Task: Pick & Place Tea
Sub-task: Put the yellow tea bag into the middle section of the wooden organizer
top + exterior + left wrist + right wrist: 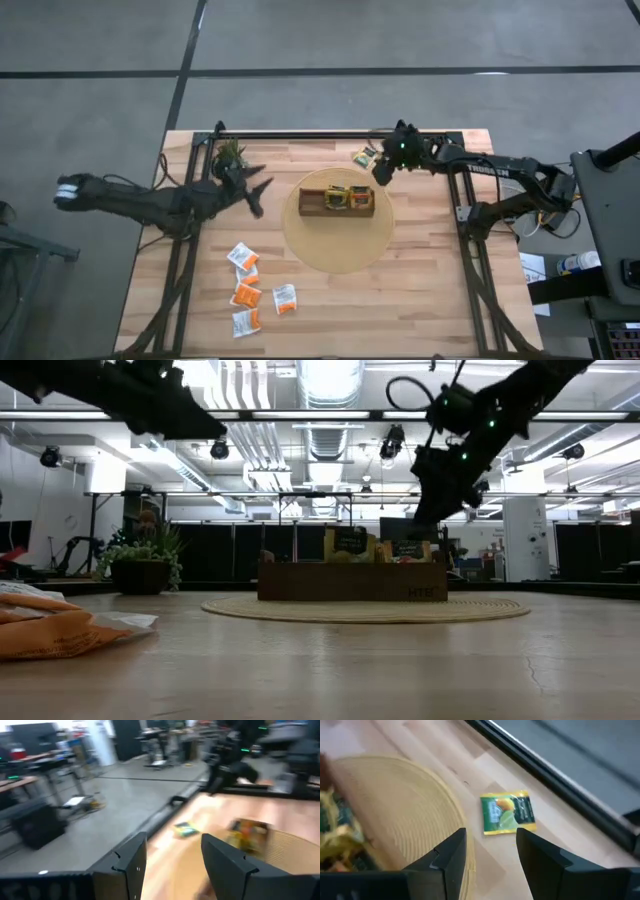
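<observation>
The right gripper (383, 170) hangs with fingers spread and empty above 1 yellow-and-green tea sachet (508, 813), which lies flat on the table (430, 290) just beyond the round woven mat (338, 255). On that mat stands the wooden tray (337, 201). The left gripper (258, 190), also spread, hovers beside the mat near the potted plant (229, 153).

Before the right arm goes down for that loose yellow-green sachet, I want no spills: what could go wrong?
1. The yellow-green sachet lies flat on the table, so the open right hand may slide it instead of lifting it.
2. It lies close to the woven mat; a finger could catch the mat's edge and shift the wooden tray.
</observation>
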Robot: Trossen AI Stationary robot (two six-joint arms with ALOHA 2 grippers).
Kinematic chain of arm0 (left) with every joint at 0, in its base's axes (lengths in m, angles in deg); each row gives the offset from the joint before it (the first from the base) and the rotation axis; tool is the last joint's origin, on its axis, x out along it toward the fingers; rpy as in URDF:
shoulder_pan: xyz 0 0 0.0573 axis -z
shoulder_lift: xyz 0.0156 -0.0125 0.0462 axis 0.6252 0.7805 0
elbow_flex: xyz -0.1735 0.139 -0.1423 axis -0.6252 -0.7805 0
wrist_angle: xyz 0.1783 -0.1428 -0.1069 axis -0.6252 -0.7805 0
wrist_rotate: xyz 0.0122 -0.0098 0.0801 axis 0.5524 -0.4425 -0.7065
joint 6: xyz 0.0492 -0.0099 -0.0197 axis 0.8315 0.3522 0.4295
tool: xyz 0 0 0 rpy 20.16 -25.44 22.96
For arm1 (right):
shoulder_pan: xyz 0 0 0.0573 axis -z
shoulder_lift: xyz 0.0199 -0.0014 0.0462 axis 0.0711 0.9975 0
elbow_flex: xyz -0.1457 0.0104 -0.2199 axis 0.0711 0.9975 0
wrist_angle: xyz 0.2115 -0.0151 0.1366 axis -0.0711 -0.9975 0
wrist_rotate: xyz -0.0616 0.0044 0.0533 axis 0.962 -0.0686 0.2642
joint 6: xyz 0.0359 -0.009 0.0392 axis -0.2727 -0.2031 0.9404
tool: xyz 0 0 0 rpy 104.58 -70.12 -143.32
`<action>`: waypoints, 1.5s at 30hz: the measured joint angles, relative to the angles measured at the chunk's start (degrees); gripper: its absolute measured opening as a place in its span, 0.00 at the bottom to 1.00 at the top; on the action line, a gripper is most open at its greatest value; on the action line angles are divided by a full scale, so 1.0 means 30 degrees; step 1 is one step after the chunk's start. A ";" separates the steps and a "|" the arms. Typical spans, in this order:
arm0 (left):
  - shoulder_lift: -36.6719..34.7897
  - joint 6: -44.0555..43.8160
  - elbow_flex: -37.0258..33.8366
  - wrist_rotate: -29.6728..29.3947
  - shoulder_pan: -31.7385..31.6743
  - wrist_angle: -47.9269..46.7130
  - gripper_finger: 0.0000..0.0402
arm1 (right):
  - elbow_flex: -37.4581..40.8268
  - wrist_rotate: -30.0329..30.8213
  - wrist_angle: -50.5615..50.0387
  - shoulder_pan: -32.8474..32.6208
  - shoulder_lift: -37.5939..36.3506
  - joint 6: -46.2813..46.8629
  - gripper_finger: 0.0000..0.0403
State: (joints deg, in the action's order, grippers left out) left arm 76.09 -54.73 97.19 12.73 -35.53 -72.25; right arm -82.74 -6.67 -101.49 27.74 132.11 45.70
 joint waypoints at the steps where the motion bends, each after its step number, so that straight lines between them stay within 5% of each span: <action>1: 0.0000 0.0180 -0.0128 0.0043 -0.0652 0.0344 0.46 | 0.0000 -0.0521 0.0111 0.0542 0.0238 0.0381 0.42; 5: 0.0015 0.0592 -0.0261 0.1535 -0.3423 0.1136 0.46 | 0.0000 -0.2086 0.1001 0.2330 0.1407 0.1382 0.41; 15: 0.0483 -0.0629 -0.0226 0.9669 -0.9096 0.2282 0.46 | -0.1488 -0.2670 0.2683 0.3345 0.5673 0.2425 0.42; 28: 0.1261 -0.1337 -0.0226 1.0650 -0.9786 0.2185 0.46 | -0.7995 -0.3182 -0.3625 0.4608 1.1049 0.0761 0.51; 33: 0.1341 -0.1156 -0.0226 1.0844 -0.9787 0.2113 0.46 | -0.8824 -0.4650 -0.4276 0.4596 1.1874 0.0465 0.54; 45: 0.1341 -0.0477 -0.0226 1.0859 -0.9809 0.2113 0.46 | -0.9639 -0.3653 -0.5303 0.4504 1.3627 -0.0110 0.47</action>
State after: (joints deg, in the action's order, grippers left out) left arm 80.11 -56.16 96.52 45.30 -64.96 -65.91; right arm -111.66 -17.63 -117.40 41.25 172.99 45.37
